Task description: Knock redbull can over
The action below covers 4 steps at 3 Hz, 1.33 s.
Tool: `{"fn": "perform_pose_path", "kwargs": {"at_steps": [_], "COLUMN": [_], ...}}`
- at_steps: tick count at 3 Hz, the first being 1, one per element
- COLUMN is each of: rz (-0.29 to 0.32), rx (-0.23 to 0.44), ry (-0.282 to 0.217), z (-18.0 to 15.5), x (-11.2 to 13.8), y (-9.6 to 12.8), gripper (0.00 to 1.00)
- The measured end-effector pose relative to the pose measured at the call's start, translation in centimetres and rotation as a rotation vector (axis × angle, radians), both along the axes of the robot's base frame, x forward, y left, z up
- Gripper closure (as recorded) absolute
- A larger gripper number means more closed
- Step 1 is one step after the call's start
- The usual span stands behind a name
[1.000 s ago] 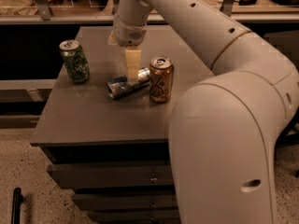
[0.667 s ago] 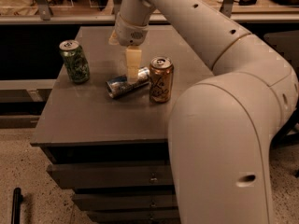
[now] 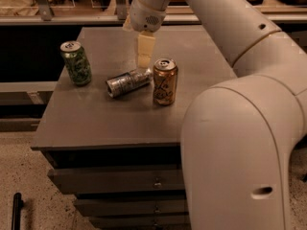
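Note:
The redbull can (image 3: 127,82) is slim and silver-blue. It lies on its side in the middle of the grey table top (image 3: 96,123), its top end pointing left and toward me. My gripper (image 3: 145,56) hangs from the white arm just above and behind the can's right end, its cream fingers pointing down. The gripper holds nothing.
A green patterned can (image 3: 76,63) stands upright at the table's left. A wider gold can (image 3: 165,81) stands upright just right of the fallen can. My large white arm (image 3: 240,143) fills the right side of the view. Drawers sit below the table top.
The arm and gripper have lifted slightly and shifted up and back from the can. The redbull can lies on its side as before.

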State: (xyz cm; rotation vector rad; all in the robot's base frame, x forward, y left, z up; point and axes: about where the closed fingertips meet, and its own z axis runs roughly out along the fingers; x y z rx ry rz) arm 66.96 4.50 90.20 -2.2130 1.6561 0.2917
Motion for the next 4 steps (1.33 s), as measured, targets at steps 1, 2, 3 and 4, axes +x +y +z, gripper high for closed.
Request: {"fn": "perform_pose_path", "kwargs": {"at_steps": [1,2,3,4], "rz": [-0.029,-0.066,-0.121,-0.166], "rx": [0.019,0.047,0.038,0.059], "ry": [-0.026,-0.063,-0.098,-0.127], "z": [2.1,3.8,5.4,6.6], "x": [0.0,-0.2,-0.5,-1.0], "y": [-0.7,-1.5,-2.2,-2.9], "gripper": [0.0,0.0,0.0,0.0]}}
